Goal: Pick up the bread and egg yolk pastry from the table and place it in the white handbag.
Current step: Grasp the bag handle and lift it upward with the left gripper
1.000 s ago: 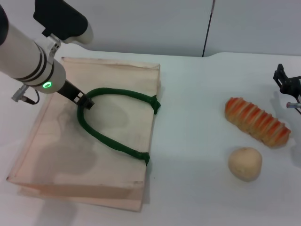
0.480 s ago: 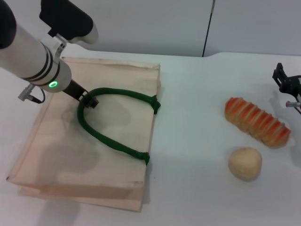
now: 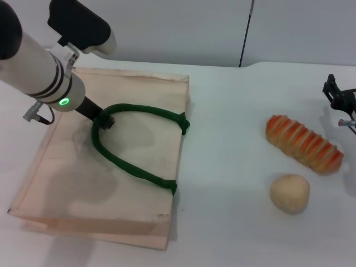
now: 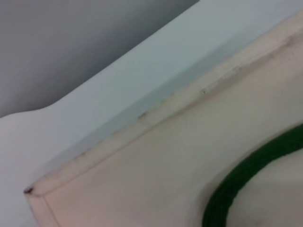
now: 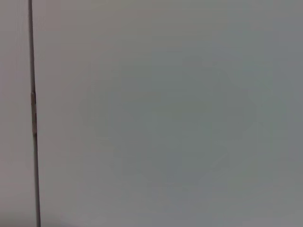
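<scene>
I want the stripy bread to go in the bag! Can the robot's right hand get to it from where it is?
Probably yes. The right hand sits at the table's right edge, close to the bread, with only bare table between them. The egg yolk pastry lies on the bread's nearer side, out of the way.

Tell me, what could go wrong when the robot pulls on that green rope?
The left gripper sits at the bend of the green rope handle of the white handbag, which lies flat. The rope might slip free, or the whole bag might slide instead of opening. The bread and egg yolk pastry wait on the table; the round pastry could roll if bumped.
</scene>
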Controlling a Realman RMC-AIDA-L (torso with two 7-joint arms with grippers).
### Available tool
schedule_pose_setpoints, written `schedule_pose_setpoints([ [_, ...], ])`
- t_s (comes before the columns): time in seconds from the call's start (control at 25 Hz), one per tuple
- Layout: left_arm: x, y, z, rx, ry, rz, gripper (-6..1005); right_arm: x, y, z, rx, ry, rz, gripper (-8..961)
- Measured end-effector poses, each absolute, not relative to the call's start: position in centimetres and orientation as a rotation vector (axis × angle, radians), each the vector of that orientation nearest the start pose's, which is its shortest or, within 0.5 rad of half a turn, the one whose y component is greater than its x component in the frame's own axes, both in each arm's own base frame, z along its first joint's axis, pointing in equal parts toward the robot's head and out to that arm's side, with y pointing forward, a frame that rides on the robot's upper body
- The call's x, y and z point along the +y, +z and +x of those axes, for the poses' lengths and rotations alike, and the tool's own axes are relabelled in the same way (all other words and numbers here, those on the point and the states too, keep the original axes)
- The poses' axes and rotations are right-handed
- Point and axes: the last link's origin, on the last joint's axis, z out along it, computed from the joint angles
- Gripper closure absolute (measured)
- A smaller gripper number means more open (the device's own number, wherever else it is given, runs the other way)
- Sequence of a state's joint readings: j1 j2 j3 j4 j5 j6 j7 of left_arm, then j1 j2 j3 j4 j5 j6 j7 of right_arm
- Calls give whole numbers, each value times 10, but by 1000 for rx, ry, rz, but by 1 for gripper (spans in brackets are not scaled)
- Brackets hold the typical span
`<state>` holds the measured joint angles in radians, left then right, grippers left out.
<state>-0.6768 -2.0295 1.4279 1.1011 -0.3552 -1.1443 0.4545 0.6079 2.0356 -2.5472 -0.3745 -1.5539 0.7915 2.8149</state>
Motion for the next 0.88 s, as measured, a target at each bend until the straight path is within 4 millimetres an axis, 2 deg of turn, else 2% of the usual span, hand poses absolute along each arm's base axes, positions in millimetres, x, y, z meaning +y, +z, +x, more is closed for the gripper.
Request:
schedule_pose_setpoints([
  [0.64,419,7,-219,-806,464,-2248,848,391,-38,303,695,405,-1576,155],
  [0.88,419,15,-201,-762,366,-2252,847,389,-38,306,696,398,-1578,155],
])
